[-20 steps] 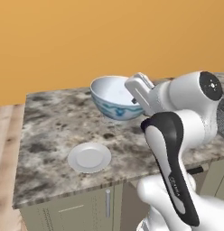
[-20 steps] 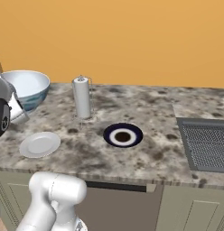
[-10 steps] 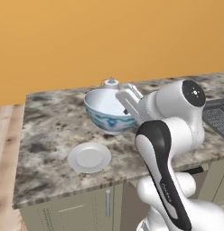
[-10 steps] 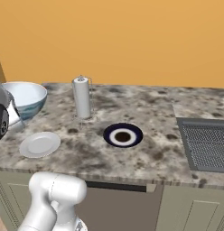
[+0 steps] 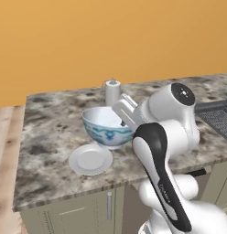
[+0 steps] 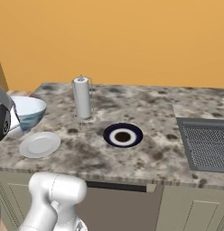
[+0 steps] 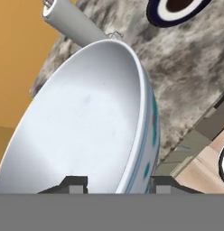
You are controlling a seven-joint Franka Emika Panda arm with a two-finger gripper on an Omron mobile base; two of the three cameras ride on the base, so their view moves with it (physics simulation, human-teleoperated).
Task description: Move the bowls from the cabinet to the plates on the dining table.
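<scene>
The white bowl with blue pattern (image 5: 104, 125) hangs low over the dining table (image 5: 46, 132), just behind a white plate (image 5: 91, 159). My gripper (image 5: 123, 122) is shut on the bowl's right rim. In the hand view the bowl (image 7: 82, 122) is tilted, its rim between the two fingertips of the gripper (image 7: 116, 184). In the right base view the bowl (image 6: 28, 112) is at the left edge, above the white plate (image 6: 39, 144). A dark-rimmed plate (image 6: 123, 135) with a white inside lies mid-table. A cabinet is in view below the tabletop.
A paper towel roll (image 6: 81, 97) stands upright behind the two plates, close behind the bowl (image 5: 112, 92). A grey ribbed grate (image 6: 206, 143) is set into the top at the right. An orange wall runs behind the table.
The arm has carried the bowl down and toward the table's front left, from near the paper towel roll to just behind the white plate. The grip is unchanged.
</scene>
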